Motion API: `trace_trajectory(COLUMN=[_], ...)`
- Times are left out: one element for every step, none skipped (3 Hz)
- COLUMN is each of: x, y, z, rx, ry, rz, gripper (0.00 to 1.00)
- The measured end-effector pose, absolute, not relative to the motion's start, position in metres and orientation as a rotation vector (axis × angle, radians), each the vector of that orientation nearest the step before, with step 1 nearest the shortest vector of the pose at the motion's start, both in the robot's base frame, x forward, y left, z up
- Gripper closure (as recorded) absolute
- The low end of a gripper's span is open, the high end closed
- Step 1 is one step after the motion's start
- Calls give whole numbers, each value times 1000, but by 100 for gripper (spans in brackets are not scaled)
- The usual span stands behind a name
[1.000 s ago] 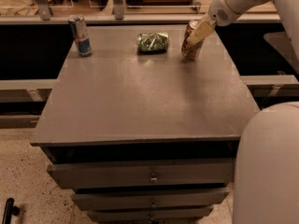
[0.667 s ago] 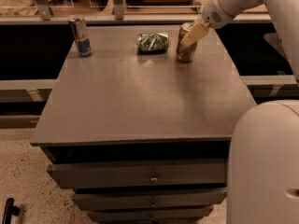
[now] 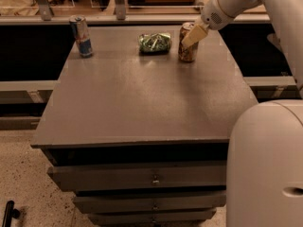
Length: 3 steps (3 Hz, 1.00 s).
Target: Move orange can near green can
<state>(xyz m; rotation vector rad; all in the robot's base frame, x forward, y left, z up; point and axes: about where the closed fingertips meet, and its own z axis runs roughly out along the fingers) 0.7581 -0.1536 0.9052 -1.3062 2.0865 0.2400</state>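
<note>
The orange can (image 3: 187,51) stands upright on the grey table (image 3: 142,103) near its far right edge. The crushed green can (image 3: 155,42) lies just left of it, a small gap apart. My gripper (image 3: 191,37) reaches in from the upper right and is opening around the orange can's upper part, with one pale finger (image 3: 195,34) lying across its front. The white arm (image 3: 227,4) runs up to the right.
A slim blue-and-silver can (image 3: 81,35) stands at the table's far left corner. Drawers (image 3: 151,176) sit under the tabletop. The robot's white body (image 3: 265,164) fills the lower right. A shelf rail runs behind the table.
My gripper has carried the orange can leftward, closer to the green can. The can now looks upright rather than tilted. The green and blue cans have not moved.
</note>
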Motion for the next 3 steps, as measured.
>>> trace_trajectory(x=[759, 758, 744], y=[-151, -152, -164], z=[902, 902, 914], rx=[-1310, -1298, -1309], ry=[2088, 2086, 2065], rz=[245, 264, 276], gripper=[1, 0, 0])
